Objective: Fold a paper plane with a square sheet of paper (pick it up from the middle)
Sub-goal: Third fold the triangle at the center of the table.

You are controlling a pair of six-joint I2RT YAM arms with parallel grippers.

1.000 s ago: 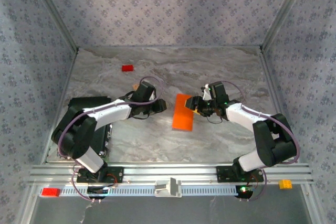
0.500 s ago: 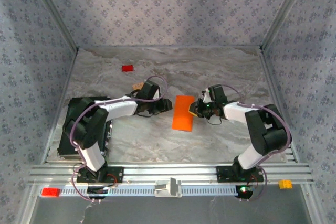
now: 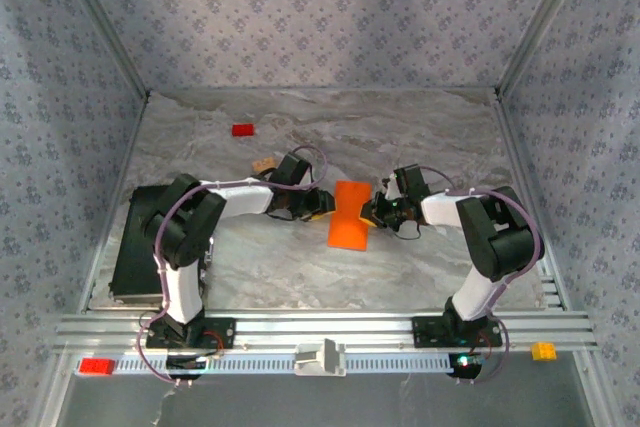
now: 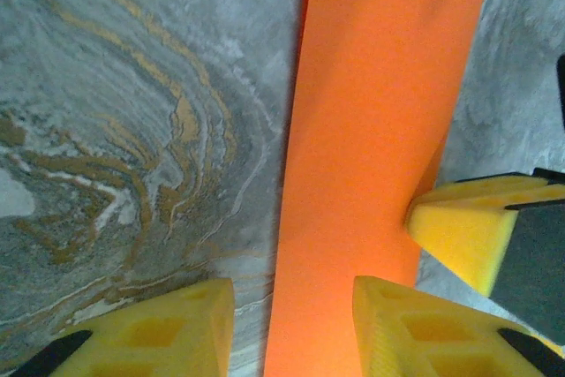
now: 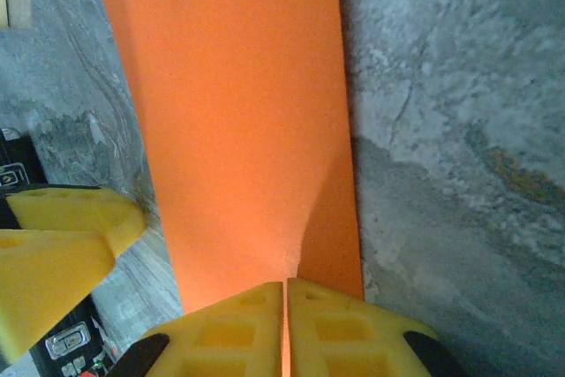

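The orange paper sheet is lying flat near the middle of the marble-patterned table. It is being seen as a narrow folded oblong, its long sides running from 12 to 6 o'clock in the overhead view. It is being flanked by both arms.

At its 3 o'clock side the right gripper is being held against the long edge. In the right wrist view its yellow fingers are being pressed together with no gap, and the sheet's edge is being pinched between them. A small ridge is being raised in the paper just ahead of the tips.

At the sheet's 9 o'clock side the left gripper is being held low over the table. In the left wrist view its fingers are being held apart, one over bare marble and the other over the paper, so the sheet's long edge is being straddled. Whether they are touching the paper cannot be told.

A small tan block is lying at the sheet's 10 o'clock, just beside the left wrist. A small red block is lying farther out on the same line. A black box is sitting at 9 o'clock by the table's left edge.
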